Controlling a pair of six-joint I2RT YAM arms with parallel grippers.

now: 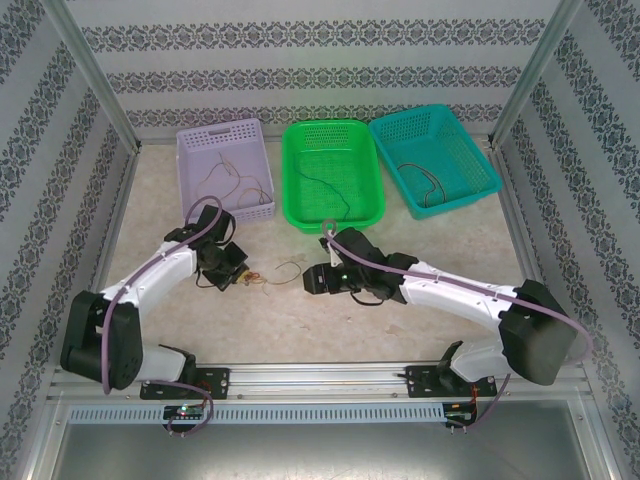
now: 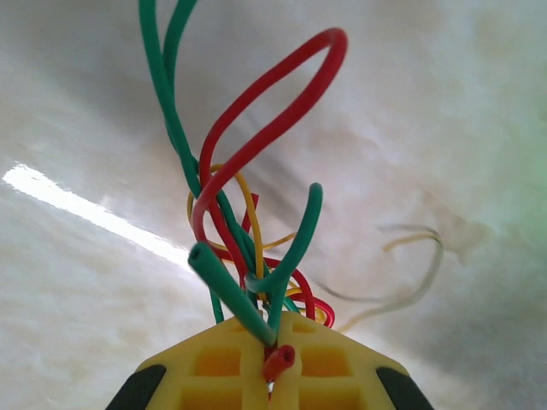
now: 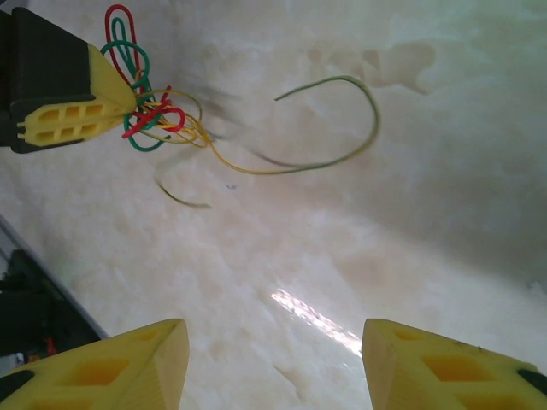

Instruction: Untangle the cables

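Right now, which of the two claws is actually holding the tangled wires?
The left gripper: its yellow fingers are pinched shut on the red, green and yellow cables. The right gripper hangs open, nothing between its fingers.

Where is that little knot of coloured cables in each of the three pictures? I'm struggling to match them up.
Top external: the knot of cables is a small speck held above the table, left of centre, at the left gripper.
Left wrist: knot at centre, rising from the yellow fingers at the bottom edge.
Right wrist: knot upper left, against those fingers.
Shared landmark: the left gripper, shut on the knot.
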